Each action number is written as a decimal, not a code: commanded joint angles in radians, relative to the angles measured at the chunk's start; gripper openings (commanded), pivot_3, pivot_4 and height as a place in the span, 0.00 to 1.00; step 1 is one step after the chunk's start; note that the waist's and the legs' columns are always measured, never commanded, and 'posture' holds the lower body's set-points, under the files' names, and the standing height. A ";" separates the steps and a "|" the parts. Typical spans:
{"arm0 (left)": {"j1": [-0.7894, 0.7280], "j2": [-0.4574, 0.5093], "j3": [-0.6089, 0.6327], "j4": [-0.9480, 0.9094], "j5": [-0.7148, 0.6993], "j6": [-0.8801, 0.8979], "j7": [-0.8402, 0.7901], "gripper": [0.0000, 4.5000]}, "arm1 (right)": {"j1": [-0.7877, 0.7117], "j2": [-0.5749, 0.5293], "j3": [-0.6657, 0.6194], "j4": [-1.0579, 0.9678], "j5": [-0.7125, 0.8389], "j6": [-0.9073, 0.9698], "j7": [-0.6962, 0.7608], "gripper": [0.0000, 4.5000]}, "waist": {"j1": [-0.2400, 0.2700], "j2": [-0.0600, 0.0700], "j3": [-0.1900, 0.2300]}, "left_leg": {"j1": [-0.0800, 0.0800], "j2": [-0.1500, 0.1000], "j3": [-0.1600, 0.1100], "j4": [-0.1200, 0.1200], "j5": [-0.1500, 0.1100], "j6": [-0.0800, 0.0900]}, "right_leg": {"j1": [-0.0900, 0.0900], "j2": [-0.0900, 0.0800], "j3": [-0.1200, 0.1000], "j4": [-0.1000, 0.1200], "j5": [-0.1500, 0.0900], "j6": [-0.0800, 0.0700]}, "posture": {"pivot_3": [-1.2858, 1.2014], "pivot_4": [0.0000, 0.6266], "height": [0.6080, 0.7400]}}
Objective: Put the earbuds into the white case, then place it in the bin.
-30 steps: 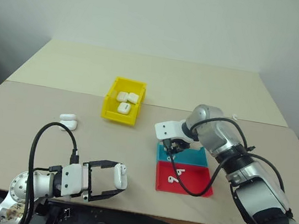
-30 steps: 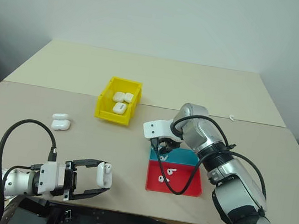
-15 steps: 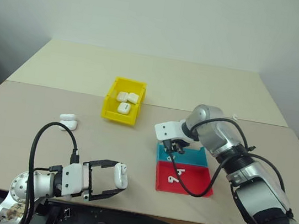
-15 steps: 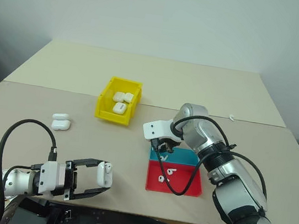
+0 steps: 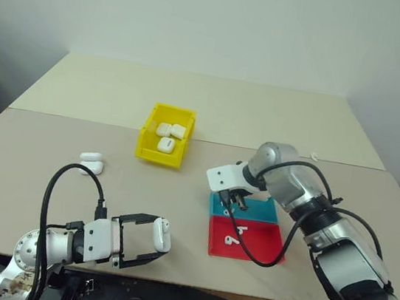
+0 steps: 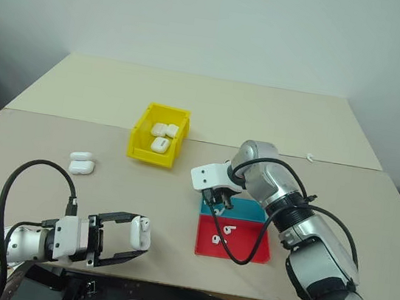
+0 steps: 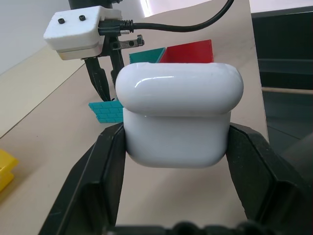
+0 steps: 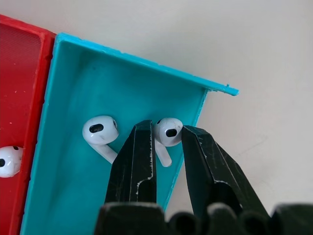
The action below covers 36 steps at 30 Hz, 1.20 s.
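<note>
My left gripper [image 5: 151, 242] is shut on an open white case [image 7: 178, 120], held just above the table's near edge. Over the blue tray [image 5: 255, 211], my right gripper [image 8: 164, 129] points steeply down. Its black fingers [image 8: 142, 156] press on both sides of one earbud [image 8: 169, 131], which still lies against the tray's wall. A second earbud [image 8: 100, 131] lies just beside it in the same tray. The yellow bin [image 5: 158, 157] stands further back, left of the right gripper, with three white cases [image 5: 166, 135] inside.
A red tray [image 5: 259, 246] touches the blue one on its near side and holds more earbuds [image 5: 234, 238]. Another white case [image 5: 92, 159] lies on the table's left part. A black cable [image 5: 60, 190] loops above my left arm.
The right gripper's fingers have drawn together around the earbud in the blue tray. The left gripper and its case have stayed still.
</note>
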 commanded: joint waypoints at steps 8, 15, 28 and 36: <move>-0.139 -0.040 -0.008 -0.098 -0.147 0.120 0.065 0.62 | 0.050 -0.162 -0.326 -0.388 0.183 0.327 -0.015 0.13 | 0.012 0.000 0.000 | -0.002 0.000 0.000 0.000 0.000 0.000 | -0.002 0.000 0.000 0.002 0.000 0.000 | 0.52 0.24 1.00; -0.304 -0.088 -0.045 -0.137 -0.247 0.262 0.116 0.62 | 0.188 -0.211 -0.720 -0.777 0.462 0.696 -0.093 0.13 | 0.006 0.000 0.000 | -0.002 0.000 0.000 0.001 0.000 0.000 | -0.002 0.000 0.001 0.002 0.000 0.000 | 0.52 0.24 1.00; -0.627 -0.250 -0.112 -0.092 -0.343 0.442 0.198 0.62 | 0.188 0.107 -1.300 -1.190 1.130 1.194 -0.373 0.13 | 0.004 0.000 0.000 | -0.001 -0.001 -0.003 0.001 0.000 0.000 | 0.001 0.001 0.000 0.002 0.000 0.000 | 0.52 0.24 1.00; -0.644 -0.259 -0.114 -0.099 -0.348 0.456 0.167 0.62 | 0.253 0.095 -1.337 -1.174 1.463 1.168 -0.567 0.13 | -0.001 0.000 0.000 | -0.001 -0.001 -0.004 0.001 0.000 0.000 | 0.002 0.001 0.000 0.002 0.000 0.001 | 0.52 0.24 1.00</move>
